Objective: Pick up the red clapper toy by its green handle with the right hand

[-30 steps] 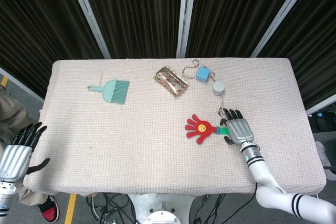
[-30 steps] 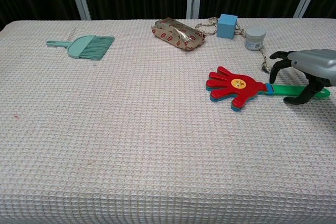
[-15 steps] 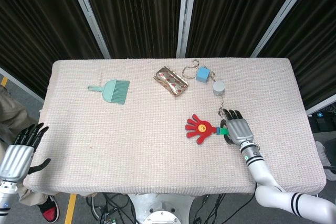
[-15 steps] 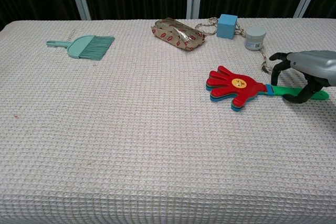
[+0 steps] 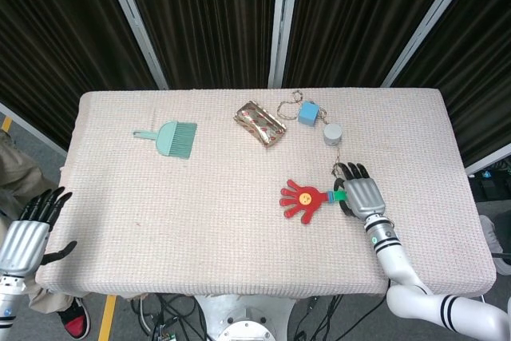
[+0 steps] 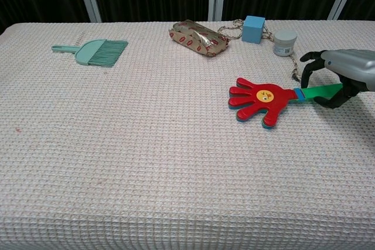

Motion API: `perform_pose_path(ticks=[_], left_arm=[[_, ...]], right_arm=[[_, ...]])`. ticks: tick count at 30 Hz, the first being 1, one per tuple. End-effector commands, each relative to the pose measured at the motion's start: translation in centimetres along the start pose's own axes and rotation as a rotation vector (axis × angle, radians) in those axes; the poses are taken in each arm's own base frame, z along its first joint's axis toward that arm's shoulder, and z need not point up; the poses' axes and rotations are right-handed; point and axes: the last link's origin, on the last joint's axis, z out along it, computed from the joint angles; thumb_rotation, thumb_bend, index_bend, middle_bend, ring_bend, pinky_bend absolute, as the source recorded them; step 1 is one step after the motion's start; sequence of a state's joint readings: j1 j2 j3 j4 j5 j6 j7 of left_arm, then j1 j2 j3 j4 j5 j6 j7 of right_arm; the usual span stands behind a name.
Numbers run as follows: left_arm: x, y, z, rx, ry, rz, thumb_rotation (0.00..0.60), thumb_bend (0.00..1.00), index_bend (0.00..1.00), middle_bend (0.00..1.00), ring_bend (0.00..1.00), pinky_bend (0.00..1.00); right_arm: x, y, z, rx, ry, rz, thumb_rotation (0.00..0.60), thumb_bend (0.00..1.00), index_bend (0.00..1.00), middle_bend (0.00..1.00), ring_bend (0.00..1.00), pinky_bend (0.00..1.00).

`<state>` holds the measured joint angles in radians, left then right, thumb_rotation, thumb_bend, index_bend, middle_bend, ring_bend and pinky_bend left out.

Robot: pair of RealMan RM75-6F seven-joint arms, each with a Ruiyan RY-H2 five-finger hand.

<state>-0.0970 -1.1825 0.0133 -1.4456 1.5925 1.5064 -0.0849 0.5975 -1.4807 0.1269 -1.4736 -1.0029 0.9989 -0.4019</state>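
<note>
The right hand (image 6: 343, 74) came in from the table's right side, forearm low and angled up from the near edge, palm down, and its dark fingers (image 6: 311, 60) curled around the green handle (image 6: 319, 91). That was a hold on the handle, thumb on the near side and index finger on the far side, the other fingers reaching past it. From overhead the right hand (image 5: 361, 194) sat just right of the toy, knuckles up, fingertips toward the far side.

The red clapper toy (image 6: 259, 99) sat right of the table's centre, its hand-shaped paddle spread flat toward the left, yellow face (image 6: 264, 95) up, a blue band (image 6: 299, 93) where paddle met handle. In the chest view the handle tilted up slightly toward the hand; whether the paddle touched the cloth could not be told.

The left hand (image 5: 32, 231) hung off the near left corner of the table (image 6: 146, 162), fingers apart, holding nothing.

Along the far side lay a teal brush (image 6: 94, 51), a patterned pouch (image 6: 199, 37), a blue cube (image 6: 253, 28) and a small grey jar (image 6: 285, 43), with a chain (image 6: 295, 71) trailing toward the right hand's fingertips.
</note>
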Motion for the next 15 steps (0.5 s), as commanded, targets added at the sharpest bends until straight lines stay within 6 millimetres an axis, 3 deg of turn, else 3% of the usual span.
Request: perform_pose_path(ticks=[1,7,15], left_arm=[[0.05,-0.02,-0.05,-0.001,0.007,-0.012,0.6,0.19,0.08,0.03,0.0,0.12],[0.0,-0.05,-0.03,0.0,0.017,-0.031,0.6,0.19,0.08,0.03,0.0,0.12],[-0.14,-0.25,-0.21,0.006,0.026,-0.05,0.6,0.19,0.08,0.03,0.0,0.12]], right_arm=[[0.35,0.09,-0.09,0.014,0.052,0.038,0.6,0.43,0.64,0.2,0.0,0.0],[0.37,0.22,-0.27,0.029,0.081,0.095,0.6,0.47,0.7,0.25,0.01,0.08],[0.2,0.45,-0.3,0.024,0.101,0.156,0.6,0.53,0.72,0.34,0.12,0.35]])
